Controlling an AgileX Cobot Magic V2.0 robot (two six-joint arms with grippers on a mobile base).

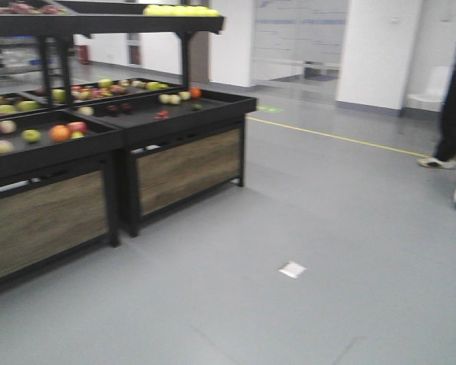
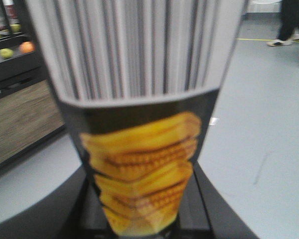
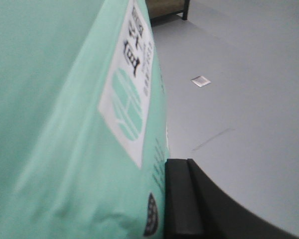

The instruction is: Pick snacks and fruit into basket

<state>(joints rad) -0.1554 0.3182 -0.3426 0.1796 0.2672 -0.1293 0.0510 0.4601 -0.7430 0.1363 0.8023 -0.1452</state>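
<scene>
My left gripper (image 2: 144, 206) is shut on a snack bag (image 2: 139, 149), black with pictures of orange-yellow ridged crisps and broad grey and white stripes, which fills the left wrist view. My right gripper (image 3: 114, 209) is shut on a mint-green snack bag (image 3: 65, 124). One black finger (image 3: 182, 199) presses against it and the other is hidden behind the bag. Fruit lies on the black display stand (image 1: 175, 122) at the left: a green apple (image 1: 32, 135), an orange (image 1: 59, 133), a red apple (image 1: 77, 127) and pale pears (image 1: 171, 98). The basket is out of view. Neither gripper shows in the front view.
The stand has wood-panelled fronts and an upper shelf with yellow fruit (image 1: 181, 11). Grey floor stretches to the right, with a white paper scrap (image 1: 292, 269) and a yellow line (image 1: 334, 137). A person (image 1: 452, 99) stands at the far right.
</scene>
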